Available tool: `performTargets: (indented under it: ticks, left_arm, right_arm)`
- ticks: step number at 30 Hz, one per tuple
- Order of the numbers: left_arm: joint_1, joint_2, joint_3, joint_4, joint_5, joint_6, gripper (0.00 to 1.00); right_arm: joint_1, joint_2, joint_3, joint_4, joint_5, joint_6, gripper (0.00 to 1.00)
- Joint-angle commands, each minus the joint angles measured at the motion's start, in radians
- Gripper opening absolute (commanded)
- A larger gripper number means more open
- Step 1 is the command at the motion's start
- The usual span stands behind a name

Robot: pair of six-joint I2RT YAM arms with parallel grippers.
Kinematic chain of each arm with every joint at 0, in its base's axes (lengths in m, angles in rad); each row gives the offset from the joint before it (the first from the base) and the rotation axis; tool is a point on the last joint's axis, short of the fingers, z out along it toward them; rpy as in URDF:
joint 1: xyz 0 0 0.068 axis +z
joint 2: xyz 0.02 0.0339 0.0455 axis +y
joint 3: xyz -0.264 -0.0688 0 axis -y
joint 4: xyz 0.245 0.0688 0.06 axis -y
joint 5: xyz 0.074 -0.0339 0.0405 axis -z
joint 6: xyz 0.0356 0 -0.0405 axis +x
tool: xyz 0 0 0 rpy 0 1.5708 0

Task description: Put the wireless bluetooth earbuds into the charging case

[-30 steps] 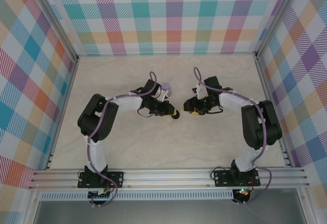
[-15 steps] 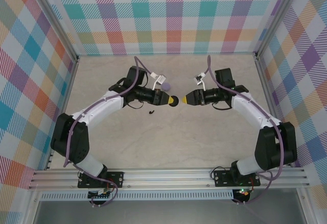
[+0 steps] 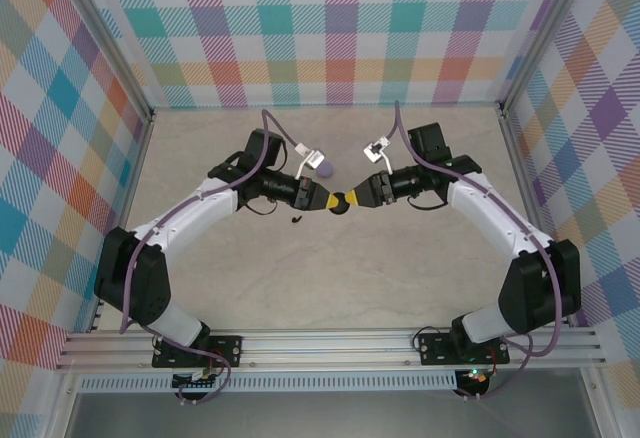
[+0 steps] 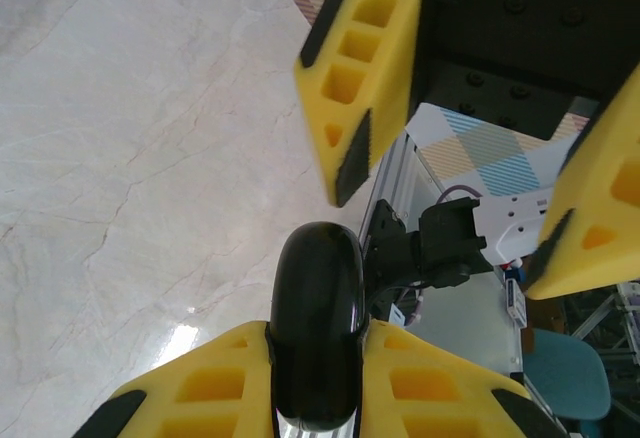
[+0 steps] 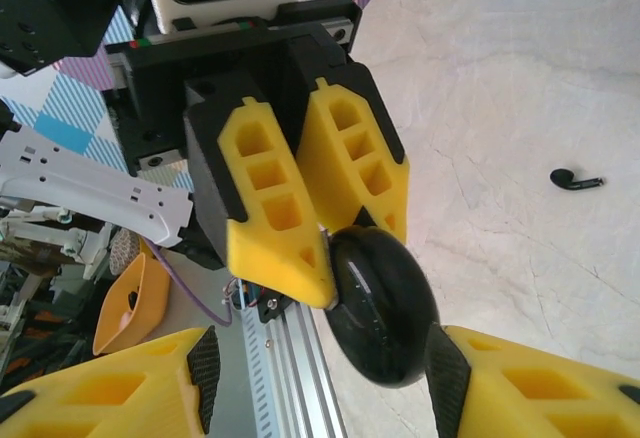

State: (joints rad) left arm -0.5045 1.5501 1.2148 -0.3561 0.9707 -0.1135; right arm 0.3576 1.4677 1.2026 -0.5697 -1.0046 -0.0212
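A round black charging case [image 3: 341, 201] hangs above the table's middle, edge-on between the yellow fingers of my left gripper [image 3: 331, 201], which is shut on it [image 4: 318, 333]. My right gripper [image 3: 358, 198] faces it from the right, jaws open around the case's free end [image 5: 385, 303]. One right pad [image 5: 447, 370] touches the case; the other pad [image 5: 204, 368] stands well off it. A black earbud [image 3: 296, 219] lies on the table just below my left gripper, also visible in the right wrist view [image 5: 577, 179].
A pale lilac round case [image 3: 325, 168] sits on the table behind the left gripper, beside the left arm's white wrist camera [image 3: 308, 156]. Checked walls enclose the marble table [image 3: 330, 278] on three sides. An aluminium rail [image 3: 330, 343] runs along the near edge.
Both arms unfolded and reached toward the middle. In the last half second the grippers closed the gap, so the right jaws now straddle the black case held by the left.
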Motion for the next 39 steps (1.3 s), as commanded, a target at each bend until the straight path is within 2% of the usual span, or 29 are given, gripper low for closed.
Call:
performTargets:
  ticks: [1,8,10,18,23,26,31,34,39]
  left_arm:
    - [-0.012,-0.046,0.040,-0.018,0.039,0.028,0.18]
    - [-0.019,-0.057,0.050,-0.043,0.042,0.045,0.18]
    - [-0.020,-0.057,0.052,-0.045,0.042,0.045,0.18]
    - [-0.024,-0.054,0.055,-0.051,0.037,0.048,0.18]
    - [-0.026,-0.056,0.054,-0.050,0.029,0.048,0.18]
    - [-0.026,-0.058,0.056,-0.050,0.023,0.045,0.18]
    - [-0.025,-0.081,0.039,-0.005,-0.008,0.002,0.33]
    - [-0.026,-0.109,0.012,0.057,-0.049,-0.052,0.48]
    - [-0.026,-0.174,-0.051,0.195,-0.131,-0.157,0.58]
  right_arm:
    - [0.010,0.030,0.033,-0.041,-0.023,-0.053,0.58]
    - [0.024,0.048,0.054,-0.071,-0.044,-0.068,0.58]
    - [0.034,0.057,0.067,-0.095,-0.046,-0.115,0.56]
    - [0.049,0.066,0.078,-0.106,-0.069,-0.129,0.42]
    - [0.049,0.059,0.072,-0.099,-0.067,-0.124,0.27]
    - [0.049,0.041,0.058,-0.062,-0.053,-0.099,0.23]
    - [0.047,0.008,0.026,0.031,-0.018,-0.004,0.19]
    - [0.045,-0.012,0.006,0.095,0.014,0.055,0.18]
    - [0.041,-0.050,-0.015,0.188,0.037,0.146,0.17]
